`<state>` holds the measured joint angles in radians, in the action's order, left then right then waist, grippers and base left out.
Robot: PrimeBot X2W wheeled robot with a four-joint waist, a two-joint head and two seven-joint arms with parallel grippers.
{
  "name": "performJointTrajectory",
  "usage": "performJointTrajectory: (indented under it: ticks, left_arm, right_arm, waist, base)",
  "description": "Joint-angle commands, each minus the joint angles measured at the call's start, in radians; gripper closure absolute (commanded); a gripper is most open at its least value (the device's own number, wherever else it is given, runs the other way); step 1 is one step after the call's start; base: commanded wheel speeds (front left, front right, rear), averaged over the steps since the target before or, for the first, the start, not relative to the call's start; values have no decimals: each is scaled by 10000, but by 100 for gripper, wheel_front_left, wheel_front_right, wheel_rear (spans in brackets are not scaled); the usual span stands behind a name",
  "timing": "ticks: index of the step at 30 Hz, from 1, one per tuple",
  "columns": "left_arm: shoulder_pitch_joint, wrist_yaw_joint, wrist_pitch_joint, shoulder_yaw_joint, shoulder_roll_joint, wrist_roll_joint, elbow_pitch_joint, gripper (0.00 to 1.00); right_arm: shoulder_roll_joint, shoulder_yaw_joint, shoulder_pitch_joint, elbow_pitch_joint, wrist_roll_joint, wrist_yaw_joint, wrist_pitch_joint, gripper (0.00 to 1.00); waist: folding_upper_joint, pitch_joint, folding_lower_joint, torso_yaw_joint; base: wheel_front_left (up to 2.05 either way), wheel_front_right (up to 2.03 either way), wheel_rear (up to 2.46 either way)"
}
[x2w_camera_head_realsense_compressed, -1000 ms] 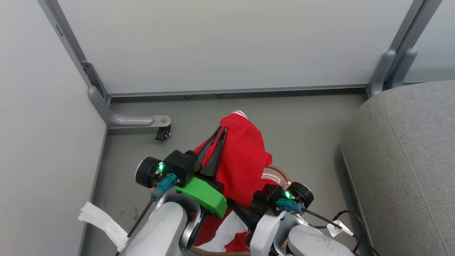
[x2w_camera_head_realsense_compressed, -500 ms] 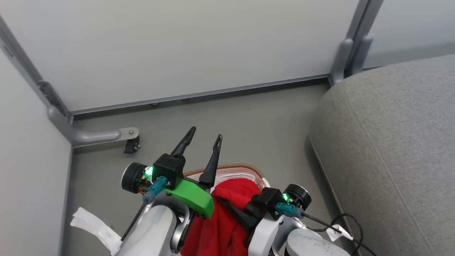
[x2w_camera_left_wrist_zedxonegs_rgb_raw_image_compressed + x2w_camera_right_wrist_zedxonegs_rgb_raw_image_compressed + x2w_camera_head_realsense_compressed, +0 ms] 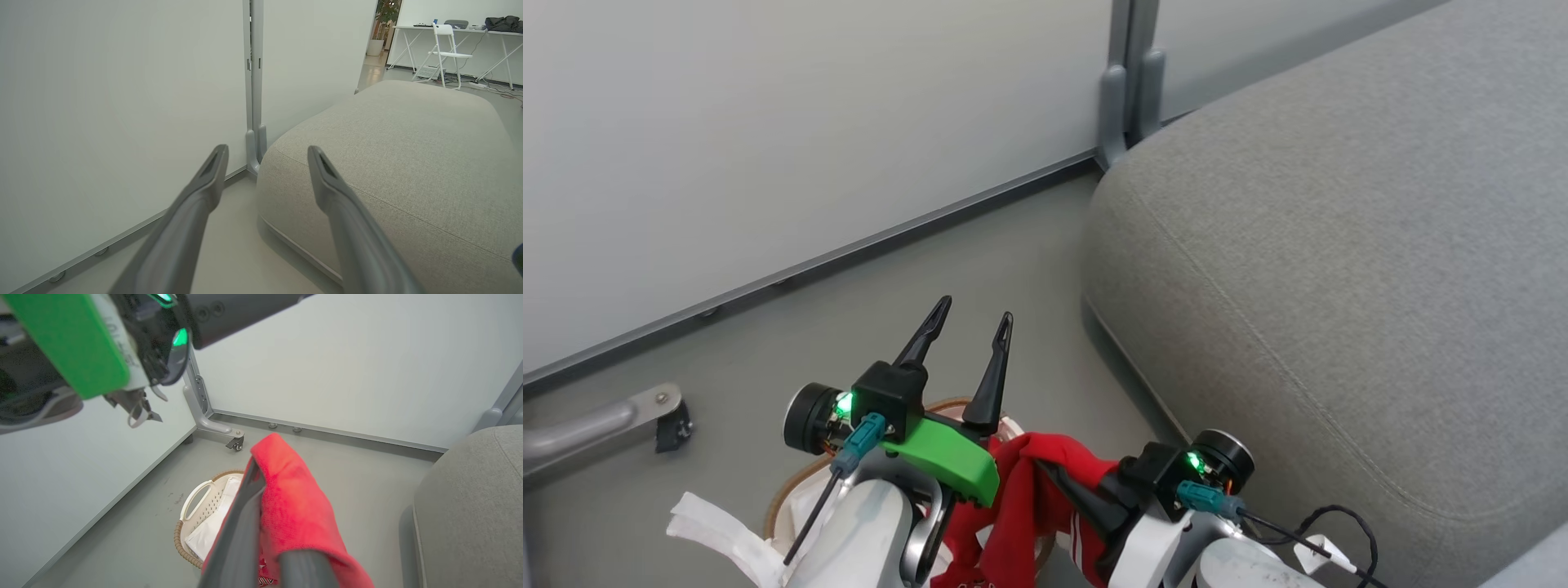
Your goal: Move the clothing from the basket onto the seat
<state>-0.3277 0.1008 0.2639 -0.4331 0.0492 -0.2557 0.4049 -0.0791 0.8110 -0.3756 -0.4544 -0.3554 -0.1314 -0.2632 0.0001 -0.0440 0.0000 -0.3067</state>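
While the clothing (image 3: 294, 498) hangs clear above the basket (image 3: 192, 500), you have it held in the right gripper (image 3: 1049, 474), whose fingers are closed on the red fabric, with cloth draped over one of them. Inside the basket the right wrist view shows the white liner (image 3: 208, 533); you cannot tell whether any red fabric remains in it. The clothing's long axis runs along the gripper's fingers. Its peak sits at the fingertips and points toward the partition panel (image 3: 327, 375), and the rest trails back past the wrist. The left gripper (image 3: 976, 309) has its fingers spread with nothing between them, aimed between the panel and the seat (image 3: 1339, 245). A second ago the left fingers lay close together against the fabric; they are now free of it. The head camera has swung toward the seat, which stands near the basket on the right.
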Motion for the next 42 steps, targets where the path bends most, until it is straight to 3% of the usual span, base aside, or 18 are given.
performJointTrajectory:
  ticks: [1,7,15,24,33,42]
  left_arm:
    - [143,-3,9,17,34,6,-13,0]
    - [228,28,9,85,36,69,33,0]
    - [-14,130,9,-93,42,229,130,0]
    - [-225,231,9,160,75,723,72,0]
    - [-915,308,9,-129,438,1197,-113,0]
    - [-1761,317,8,-905,936,975,-291,0]
  right_arm:
    - [-40,-88,152,139,73,14,-23,100]
    - [-118,-340,218,514,178,14,-23,100]
    - [-484,-1391,-131,1207,647,14,-23,100]
    - [-1338,-2809,-2149,1956,1399,14,-23,100]
    - [-2612,-4482,-5020,1810,2009,14,-19,100]
    - [-3653,-5863,-7181,670,2987,15,-18,100]
  waist:
    - [-1,-64,0,-1276]
    - [-1,-177,0,-2089]
    - [-1,-614,0,-2319]
    - [-1,-1660,0,-2393]
    - [-1,-3249,0,-1685]
    - [-1,-4662,0,-890]
  base:
    - [0,0,0]
    - [0,0,0]
    - [0,0,0]
    - [0,0,0]
    - [0,0,0]
    - [0,0,0]
